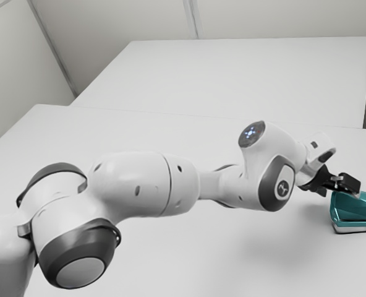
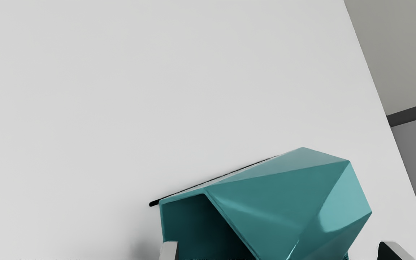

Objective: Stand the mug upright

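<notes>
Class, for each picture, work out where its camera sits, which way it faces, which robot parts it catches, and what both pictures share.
Exterior view: beside the arm, looking down across the table; the arm and its gripper show.
Wrist view: at the arm's end, looking past the fingertips toward the mug and tabletop; those fingertips show.
Shared: the teal mug, the table and the gripper's fingers.

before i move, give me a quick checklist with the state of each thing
1. Mug upright: not ok, it lies on its side on the table.
2. Gripper open: ok, fingers wide apart.
3. Mug grasped: not ok, a gap remains beside one finger.
4. Mouth located: ok, one fingertip is right by it.
5. That fingertip free of the rim: cannot tell.
</notes>
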Action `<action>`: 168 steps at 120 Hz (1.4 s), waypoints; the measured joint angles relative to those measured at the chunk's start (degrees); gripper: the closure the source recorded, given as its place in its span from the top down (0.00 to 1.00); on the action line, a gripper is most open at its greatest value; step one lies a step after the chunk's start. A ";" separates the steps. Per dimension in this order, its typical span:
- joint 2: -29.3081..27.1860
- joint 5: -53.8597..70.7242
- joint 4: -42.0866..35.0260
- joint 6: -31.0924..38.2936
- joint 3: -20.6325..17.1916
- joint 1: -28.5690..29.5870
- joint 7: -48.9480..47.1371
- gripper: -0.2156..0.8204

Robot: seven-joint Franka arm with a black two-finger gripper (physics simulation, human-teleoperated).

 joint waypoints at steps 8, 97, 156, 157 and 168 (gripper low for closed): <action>0.84 -0.17 0.27 0.93 -0.09 -0.54 -0.22 0.79; 4.13 1.34 7.00 5.73 -0.60 -2.63 -1.64 0.34; 5.35 4.03 10.47 5.11 -0.35 -2.86 -3.06 0.05; 5.33 4.06 10.47 5.11 -0.33 -2.85 -3.08 0.05; 4.36 4.32 10.14 4.72 -0.12 -2.84 -3.28 0.04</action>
